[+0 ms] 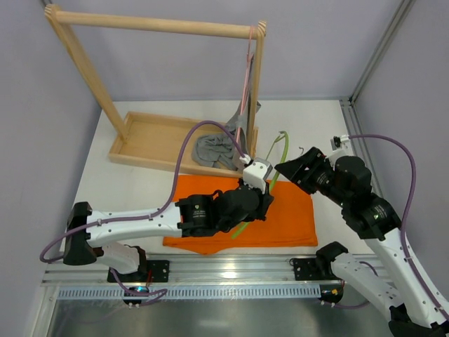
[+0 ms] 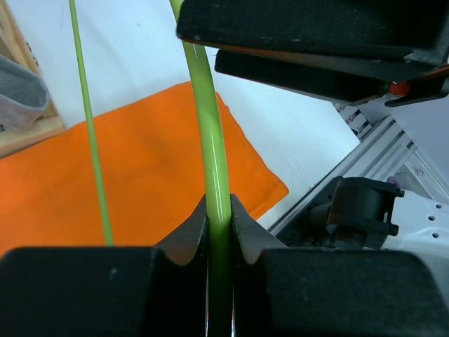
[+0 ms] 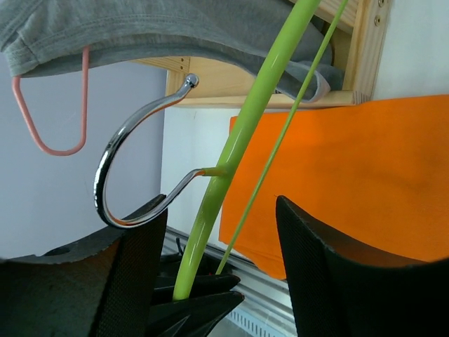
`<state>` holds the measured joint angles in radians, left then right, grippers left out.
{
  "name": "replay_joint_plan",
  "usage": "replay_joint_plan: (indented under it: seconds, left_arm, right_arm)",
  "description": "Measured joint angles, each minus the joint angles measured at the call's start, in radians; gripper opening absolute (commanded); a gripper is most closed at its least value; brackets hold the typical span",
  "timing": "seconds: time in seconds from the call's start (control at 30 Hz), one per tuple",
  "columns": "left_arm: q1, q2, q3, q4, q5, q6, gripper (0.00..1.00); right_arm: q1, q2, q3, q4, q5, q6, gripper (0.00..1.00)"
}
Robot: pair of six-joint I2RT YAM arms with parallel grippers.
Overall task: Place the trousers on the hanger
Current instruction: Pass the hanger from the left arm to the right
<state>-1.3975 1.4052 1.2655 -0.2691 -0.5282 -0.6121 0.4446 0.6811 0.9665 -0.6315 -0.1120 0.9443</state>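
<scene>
The worktop (image 1: 133, 184) is sitting walled in, the wooden rack (image 1: 256, 91) crowding its back. The left hand (image 2: 219, 225) is pinching the hanger (image 2: 214, 140) above the trousers (image 1: 289, 219), folded by the near rail (image 1: 231, 271). The right hand (image 3: 219, 214) is gaping around the hanger's neck, holding nothing. Closing there, it is risking a snag on the hook (image 3: 112, 175) or a twisted bar. Clearer room is lying over the trousers.

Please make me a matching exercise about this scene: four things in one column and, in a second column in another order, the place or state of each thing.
Things
1. trousers
2. hanger
3. grey garment
4. right pincer

Places or states
A. open, gripping nothing
B. spread flat on the table
C. clamped in the left pincer
D. draped on the pink hanger

Pairs: 1-B, 2-C, 3-D, 4-A
</scene>
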Motion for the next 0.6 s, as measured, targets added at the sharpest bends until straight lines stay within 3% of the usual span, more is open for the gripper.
replay_joint_plan:
  seconds: [0.17,0.43,0.57,0.6]
  left_arm:
    - [0.002,0.018,0.000,0.038,-0.014,0.019,0.00]
    - [0.002,0.029,-0.009,0.106,-0.031,0.045,0.00]
    - [0.008,0.048,-0.009,0.115,-0.040,0.045,0.00]
    - [0.009,0.051,-0.010,0.115,-0.042,0.045,0.01]
  right_arm:
    - [0.013,0.019,-0.011,0.025,0.011,0.014,0.54]
    - [0.054,0.071,0.005,0.016,0.093,0.031,0.51]
    - [0.107,0.114,0.025,0.010,0.164,0.037,0.32]
    - [0.118,0.121,0.029,0.010,0.180,0.036,0.19]
